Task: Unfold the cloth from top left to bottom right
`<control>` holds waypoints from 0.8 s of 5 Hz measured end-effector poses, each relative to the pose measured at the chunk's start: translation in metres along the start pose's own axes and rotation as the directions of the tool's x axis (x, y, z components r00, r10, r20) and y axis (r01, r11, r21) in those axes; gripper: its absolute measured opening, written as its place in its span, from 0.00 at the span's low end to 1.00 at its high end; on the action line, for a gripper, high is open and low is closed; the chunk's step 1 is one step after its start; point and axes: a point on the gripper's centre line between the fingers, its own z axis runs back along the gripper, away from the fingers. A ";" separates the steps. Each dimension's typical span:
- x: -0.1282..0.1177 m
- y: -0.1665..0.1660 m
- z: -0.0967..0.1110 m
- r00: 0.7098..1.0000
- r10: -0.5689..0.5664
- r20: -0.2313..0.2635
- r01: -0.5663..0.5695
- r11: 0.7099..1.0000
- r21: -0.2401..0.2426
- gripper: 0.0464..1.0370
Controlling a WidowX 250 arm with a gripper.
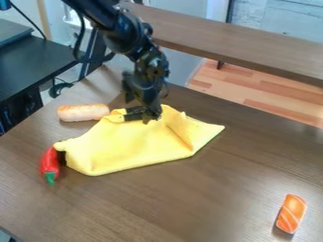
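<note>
I judge the unfolding partly done. On the brown table [246,163], the yellow cloth [135,146] has a broad middle lying fairly flat, but its far edge and corners look left to open out toward the lower right. It is soft and thin, an uneven shape stretching to a point on its right, with a raised crease standing near that end and smaller tucks along its far edge and at its left corner.

My gripper [146,115] is down at the cloth's far edge, left of the raised crease; I cannot tell whether I have any fabric grasped or am released. The pale roll [83,113] lies just beside the cloth's upper left, the orange piece [291,213] well apart to its lower right, and the red pepper [50,164] by its left corner, touching or nearly.
</note>
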 end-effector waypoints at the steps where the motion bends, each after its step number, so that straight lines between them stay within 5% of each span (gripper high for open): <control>1: 0.005 0.006 -0.003 1.000 0.008 -0.005 -0.007 1.000 0.008 0.96; 4: 0.002 0.009 -0.026 0.995 0.004 -0.100 -0.003 1.000 0.014 0.93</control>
